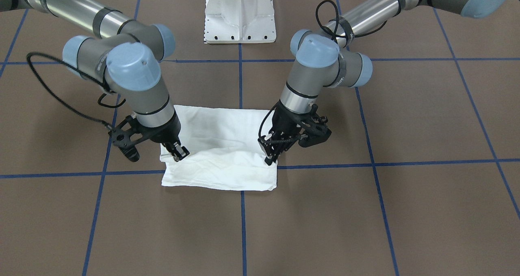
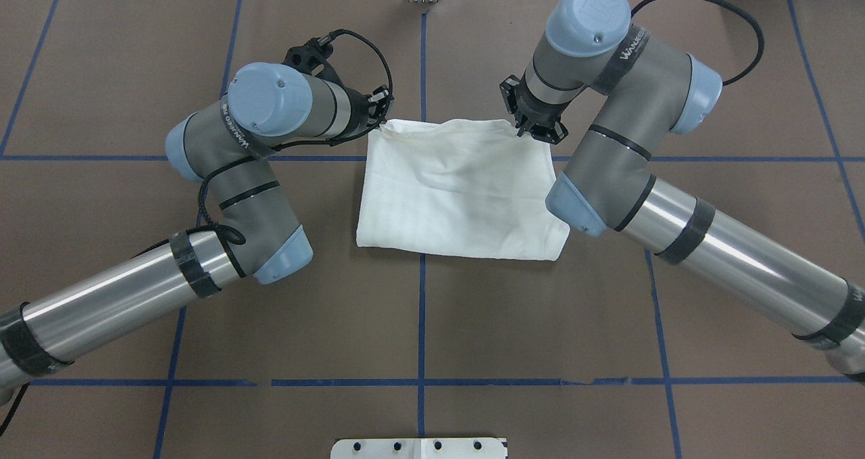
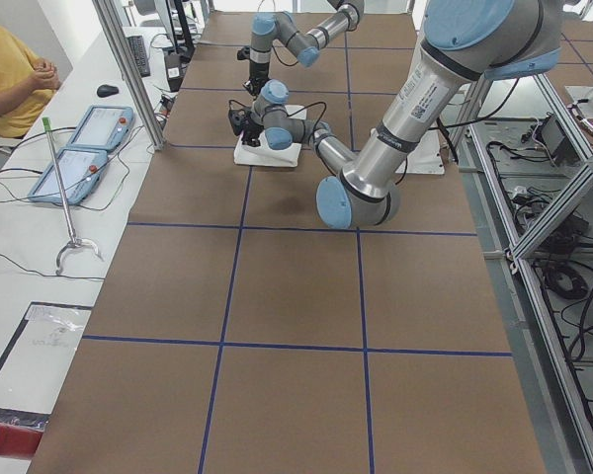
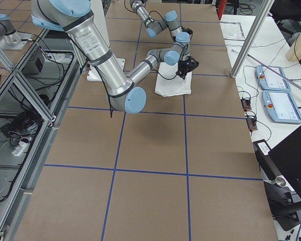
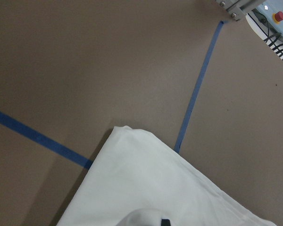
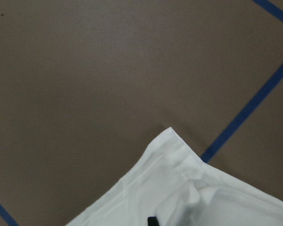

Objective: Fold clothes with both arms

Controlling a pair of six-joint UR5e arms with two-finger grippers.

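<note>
Okay, I'm watching the black two-finger left gripper (image 1: 269, 159) and right gripper (image 1: 179, 153) pinching far corners of the folded white cotton shirt (image 1: 227, 138) on the brown blue-taped table (image 1: 406, 227), worrying uneven pulling is slipping one corner free, skewing the fold.

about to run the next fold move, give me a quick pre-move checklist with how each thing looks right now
1. Left gripper pinching the shirt: ok, cloth bunches at its tip in the left wrist view.
2. Right gripper pinching the opposite side: ok, same bunching in the right wrist view.
3. Both grips roughly level across the shirt: ok.
4. Shirt lying flat: no, both grippers hold part of it up off the table.
5. Number of layers each gripper holds: cannot tell.
6. White pedestal apart from the shirt: ok.
</note>
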